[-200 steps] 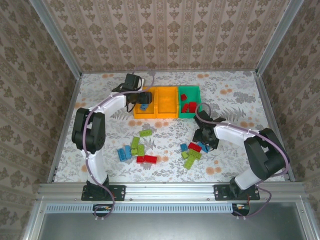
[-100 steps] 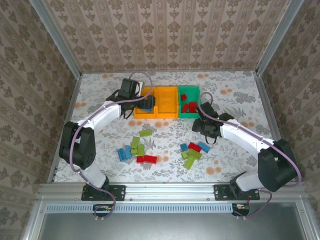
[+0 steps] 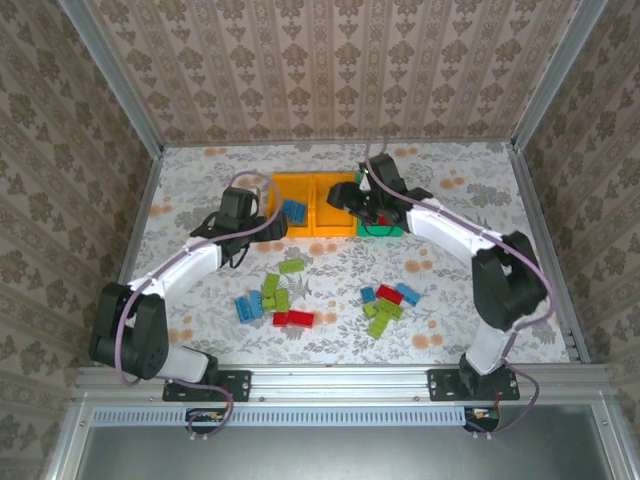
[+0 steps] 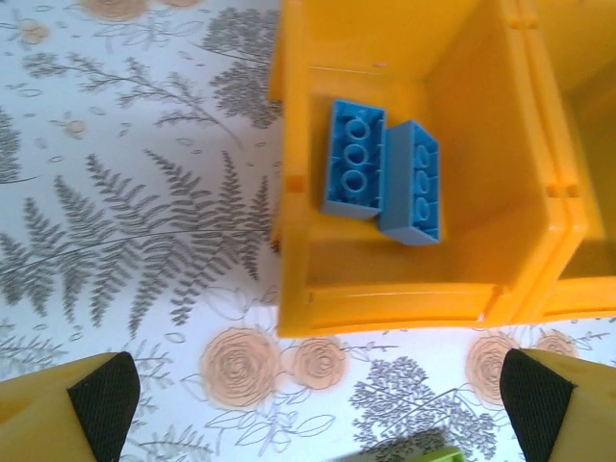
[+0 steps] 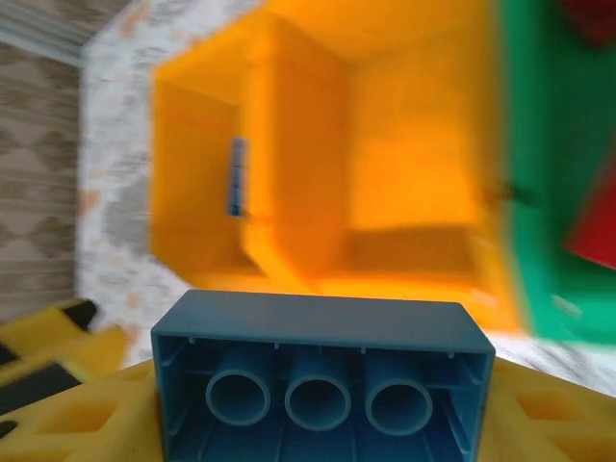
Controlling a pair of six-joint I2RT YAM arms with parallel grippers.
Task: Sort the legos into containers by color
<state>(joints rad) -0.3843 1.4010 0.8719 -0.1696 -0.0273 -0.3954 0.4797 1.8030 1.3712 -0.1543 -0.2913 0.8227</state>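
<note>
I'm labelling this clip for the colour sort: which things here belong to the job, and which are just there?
Job: loose legos; blue brick in right gripper; two blue bricks in left orange bin; middle orange bin; green bin.
Just there: flowered table cover; wallpapered walls; metal frame.

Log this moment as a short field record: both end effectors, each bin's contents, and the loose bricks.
left end effector: open, empty, above the table beside the left bin
right end effector: shut on a blue brick, at the bin row
left orange bin: two blue bricks, side by side
middle orange bin: no brick in the visible part
green bin: something red inside, blurred
table: left cluster and right cluster of red, blue and lime bricks
</note>
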